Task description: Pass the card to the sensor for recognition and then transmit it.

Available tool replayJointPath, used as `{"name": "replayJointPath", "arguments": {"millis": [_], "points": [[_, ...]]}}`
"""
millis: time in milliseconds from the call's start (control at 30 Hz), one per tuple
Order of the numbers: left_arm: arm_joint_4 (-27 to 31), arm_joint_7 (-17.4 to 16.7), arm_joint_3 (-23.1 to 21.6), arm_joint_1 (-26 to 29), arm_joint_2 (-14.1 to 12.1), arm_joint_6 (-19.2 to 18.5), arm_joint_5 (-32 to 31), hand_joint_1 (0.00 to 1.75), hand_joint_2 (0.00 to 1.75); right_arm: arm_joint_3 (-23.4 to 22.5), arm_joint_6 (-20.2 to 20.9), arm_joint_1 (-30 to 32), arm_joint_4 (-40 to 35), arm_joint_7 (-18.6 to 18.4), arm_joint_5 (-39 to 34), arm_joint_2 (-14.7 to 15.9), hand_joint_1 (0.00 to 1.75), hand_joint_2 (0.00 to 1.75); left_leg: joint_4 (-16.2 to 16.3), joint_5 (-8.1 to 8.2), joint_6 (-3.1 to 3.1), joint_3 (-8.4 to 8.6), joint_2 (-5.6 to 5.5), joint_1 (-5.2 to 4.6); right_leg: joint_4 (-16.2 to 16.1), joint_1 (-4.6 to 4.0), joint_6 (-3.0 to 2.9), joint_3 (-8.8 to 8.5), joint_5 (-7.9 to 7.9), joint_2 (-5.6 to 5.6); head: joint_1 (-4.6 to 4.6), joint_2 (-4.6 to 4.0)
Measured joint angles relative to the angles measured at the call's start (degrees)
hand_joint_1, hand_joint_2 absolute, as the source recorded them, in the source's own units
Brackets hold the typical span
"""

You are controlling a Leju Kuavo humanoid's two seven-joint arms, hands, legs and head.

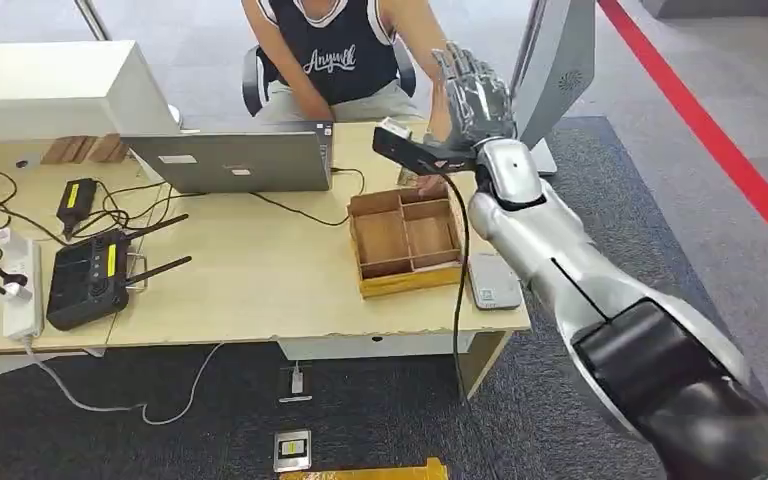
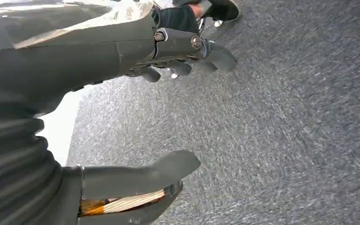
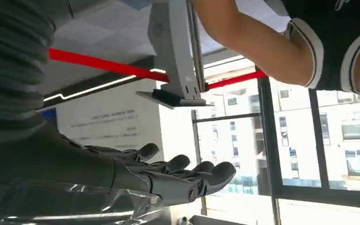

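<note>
My right hand (image 1: 475, 95) is raised above the table's far right corner, fingers spread and upright, close to a seated person's forearm (image 1: 430, 60). In the right wrist view the right hand (image 3: 178, 180) lies flat with fingers stretched out and nothing in it, the person's arm (image 3: 258, 42) beyond it. A grey flat sensor pad (image 1: 493, 282) lies at the table's right edge, beside a wooden compartment box (image 1: 405, 240). My left hand (image 2: 178, 51) hangs over grey carpet, thumb (image 2: 168, 166) apart from the fingers, holding nothing.
On the wooden table (image 1: 260, 290) stand a laptop (image 1: 230, 158), a black router (image 1: 88, 278), a power strip (image 1: 22, 285) and loose cables. A grey stand (image 1: 555, 70) rises behind the right corner. A small device (image 1: 292, 450) lies on the carpet below.
</note>
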State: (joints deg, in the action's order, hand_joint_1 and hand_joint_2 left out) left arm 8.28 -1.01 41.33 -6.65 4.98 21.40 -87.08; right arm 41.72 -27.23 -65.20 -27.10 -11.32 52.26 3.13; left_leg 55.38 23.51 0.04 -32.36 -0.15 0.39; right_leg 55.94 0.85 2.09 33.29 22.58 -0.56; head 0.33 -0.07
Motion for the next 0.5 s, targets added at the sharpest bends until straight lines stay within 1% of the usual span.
{"name": "replayJointPath", "arguments": {"millis": [167, 267, 333, 367, 500], "points": [[0.00, -0.15, 0.39, 0.21, -0.13, 0.02, 1.03, 0.00, 1.75, -0.18, 0.00, 2.16, -3.52, -2.17, 0.17, 4.66, 0.00, 1.75, 0.05, 0.03, 0.02, 0.12, 0.02, -0.01, -0.05, 0.00, -0.01, 0.01, -0.01, 0.03, -0.04, 0.00], [0.00, 0.02, 1.14, 0.32, -0.11, 0.26, 2.31, 0.00, 1.75, -1.55, -0.15, 5.79, -7.60, -4.91, -1.66, 10.04, 0.00, 1.75, 0.06, 0.03, 0.03, 0.20, -0.12, 0.01, -0.11, -0.01, 0.08, -0.11, 0.07, -0.07, -0.07, 0.00], [0.00, 0.07, 1.42, 0.47, -0.11, 0.39, 2.76, 0.00, 1.75, -2.56, -0.99, 8.44, -9.33, -6.41, -3.42, 12.96, 0.00, 1.75, 0.06, 0.08, 0.09, 0.22, -0.12, 0.01, -0.14, -0.02, 0.10, -0.21, 0.08, -0.11, -0.07, 0.00], [0.00, 0.07, 1.64, 0.55, -0.11, 0.50, 3.10, 0.00, 1.75, -3.64, -1.86, 10.26, -10.41, -7.30, -4.68, 15.39, 0.00, 1.75, 0.05, 0.14, 0.14, 0.21, -0.14, 0.00, -0.15, -0.01, 0.10, -0.27, 0.08, -0.11, 0.04, 0.00], [0.00, -0.33, 2.76, 0.63, -0.09, 0.92, 3.96, 0.00, 1.75, -7.70, -5.71, 18.15, -13.75, -9.44, -9.19, 22.01, 0.00, 1.75, 0.06, 0.25, 0.19, 0.26, -0.09, 0.00, -0.18, 0.01, 0.12, -0.31, 0.10, -0.06, 0.11, 0.00]]}}
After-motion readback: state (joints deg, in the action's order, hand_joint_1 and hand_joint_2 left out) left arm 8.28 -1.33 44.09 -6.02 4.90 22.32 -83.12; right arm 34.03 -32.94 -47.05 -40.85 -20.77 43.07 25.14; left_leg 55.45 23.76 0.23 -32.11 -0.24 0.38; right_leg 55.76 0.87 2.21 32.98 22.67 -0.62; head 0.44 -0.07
